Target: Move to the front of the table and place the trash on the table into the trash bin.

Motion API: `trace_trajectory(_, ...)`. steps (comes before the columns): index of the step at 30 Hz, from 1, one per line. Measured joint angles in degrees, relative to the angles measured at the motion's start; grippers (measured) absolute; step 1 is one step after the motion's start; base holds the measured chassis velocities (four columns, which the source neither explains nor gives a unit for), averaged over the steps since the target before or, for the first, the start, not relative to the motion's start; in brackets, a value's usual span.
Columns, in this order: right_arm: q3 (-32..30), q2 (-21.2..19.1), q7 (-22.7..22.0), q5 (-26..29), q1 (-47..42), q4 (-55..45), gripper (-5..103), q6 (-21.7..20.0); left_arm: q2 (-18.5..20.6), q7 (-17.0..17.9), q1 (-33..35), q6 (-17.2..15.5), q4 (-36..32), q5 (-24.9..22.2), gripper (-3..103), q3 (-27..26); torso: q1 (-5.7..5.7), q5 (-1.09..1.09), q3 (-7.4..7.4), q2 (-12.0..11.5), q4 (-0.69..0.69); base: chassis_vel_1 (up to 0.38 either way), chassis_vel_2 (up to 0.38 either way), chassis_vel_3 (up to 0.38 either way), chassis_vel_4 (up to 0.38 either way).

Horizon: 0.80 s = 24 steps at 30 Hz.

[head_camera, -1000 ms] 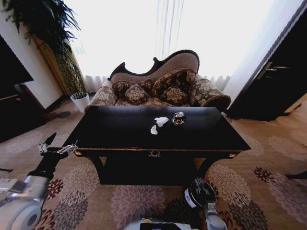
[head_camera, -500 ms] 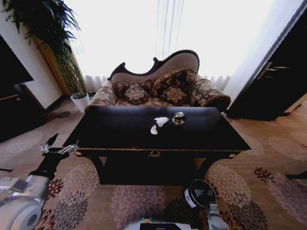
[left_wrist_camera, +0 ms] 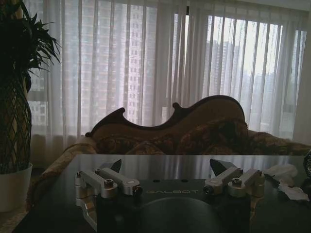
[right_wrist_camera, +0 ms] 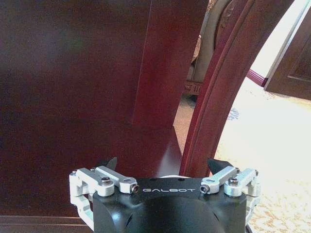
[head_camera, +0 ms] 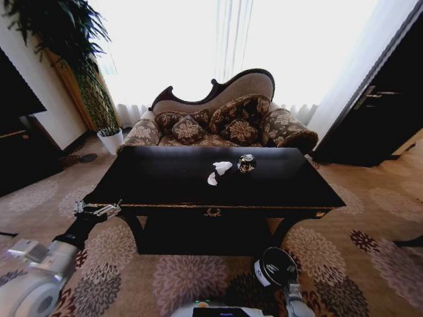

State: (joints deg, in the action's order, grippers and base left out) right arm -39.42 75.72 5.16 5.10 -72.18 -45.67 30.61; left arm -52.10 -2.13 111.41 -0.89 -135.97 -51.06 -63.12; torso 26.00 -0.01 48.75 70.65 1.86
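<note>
Living room w/ a flowery rug, a sofa (head_camera: 218, 119) by the bright window and a plant (head_camera: 63, 39) on the left. The black table (head_camera: 165, 181) sits right in front of the robot, so the drive looks done. The trash is still on top, near the middle: white paper bits (head_camera: 219, 170) and a dark shiny round thing (head_camera: 246, 163) just beside them. The bin (head_camera: 275, 267) is on the rug at the table's front, near the right arm.

What changed: the left gripper (head_camera: 98, 211) has come in from the side and now sits at the table's front left corner, a bit above the top. Its fingers are wide apart, holding nothing. It looks like the start of a reach for the paper.

The right gripper (right_wrist_camera: 164, 167) is low by a table leg, fingers apart too, holding nothing.
</note>
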Motion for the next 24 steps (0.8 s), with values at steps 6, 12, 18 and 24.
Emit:
trace_trajectory(6, -0.1, 0.3, 0.2, 0.2, -0.9, -1.2, 100, 0.1, 0.0, 0.0, 0.3, 0.2, -0.1, 1.2, 100, -0.1, 0.0, 0.0, 0.0, 0.0, 0.0, 0.0, 0.0, 0.0, 0.0)
trace_trajectory(12, -0.1, 1.2, 0.2, 1.1, -3.4, -4.9, 100, 0.0, -0.1, 0.0, 0.3, 0.3, -0.2, 1.3, 100, -0.1, 0.0, 0.0, 0.0, 0.0, -0.01, 0.0, 0.0, 0.0, 0.0)
trace_trajectory(18, -0.3, 2.3, -0.1, 3.6, -9.0, -12.7, 100, -0.5, -0.1, 0.0, 0.3, 0.4, -0.2, 1.3, 100, -0.1, 0.0, 0.0, 0.0, 0.0, 0.0, 0.0, 0.0, 0.0, 0.0)
trace_trajectory(24, -1.4, 4.5, -0.8, 7.2, -16.0, -23.7, 100, -1.6, -0.1, 0.0, 0.3, 0.4, -0.2, 1.3, 100, -0.1, 0.0, 0.0, 0.0, 0.0, -0.01, 0.0, 0.0, 0.0, 0.0)
